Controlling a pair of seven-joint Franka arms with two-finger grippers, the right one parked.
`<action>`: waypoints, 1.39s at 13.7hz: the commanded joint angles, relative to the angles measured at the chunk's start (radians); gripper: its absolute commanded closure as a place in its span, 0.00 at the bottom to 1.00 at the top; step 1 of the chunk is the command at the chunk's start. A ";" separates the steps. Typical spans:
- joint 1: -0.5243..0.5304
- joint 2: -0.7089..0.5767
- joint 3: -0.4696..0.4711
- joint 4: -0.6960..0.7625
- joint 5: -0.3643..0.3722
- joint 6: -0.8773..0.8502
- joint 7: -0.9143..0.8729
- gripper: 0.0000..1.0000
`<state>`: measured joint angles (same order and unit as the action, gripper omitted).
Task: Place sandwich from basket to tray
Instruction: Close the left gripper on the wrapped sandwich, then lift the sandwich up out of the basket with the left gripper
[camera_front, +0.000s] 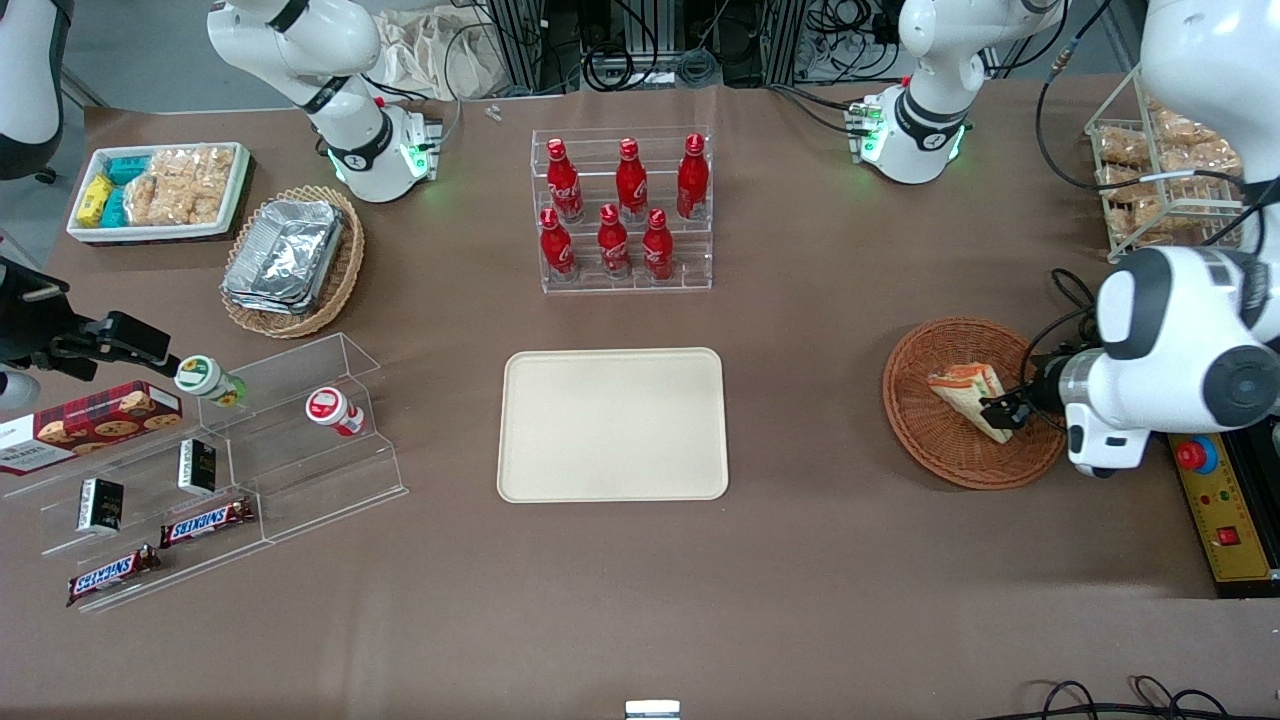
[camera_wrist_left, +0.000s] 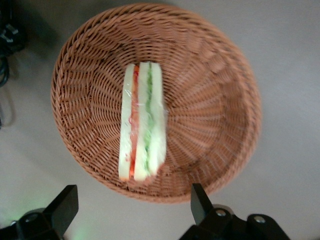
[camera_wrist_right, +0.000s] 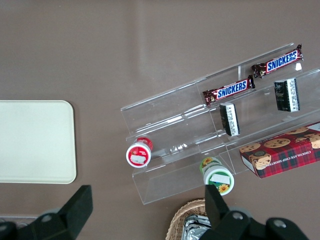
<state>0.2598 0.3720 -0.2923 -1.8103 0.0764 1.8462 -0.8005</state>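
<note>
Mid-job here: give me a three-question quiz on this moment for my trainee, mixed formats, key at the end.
1. True or false: the sandwich already lies on the tray.
2. The gripper is: A) shut on the sandwich, B) open, over the basket, C) over the bottle rack.
3. Fill in: the red bottles stand ______ from the front camera than the tray.

Key: 1 false, it lies in the basket; 2 B; 3 farther.
</note>
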 joint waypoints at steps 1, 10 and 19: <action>0.001 -0.044 0.013 -0.147 0.029 0.123 -0.069 0.00; 0.003 -0.030 0.018 -0.262 0.028 0.291 -0.103 1.00; -0.008 -0.140 -0.138 0.118 -0.012 -0.264 0.056 1.00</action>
<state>0.2544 0.2257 -0.3707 -1.7643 0.0795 1.6548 -0.7943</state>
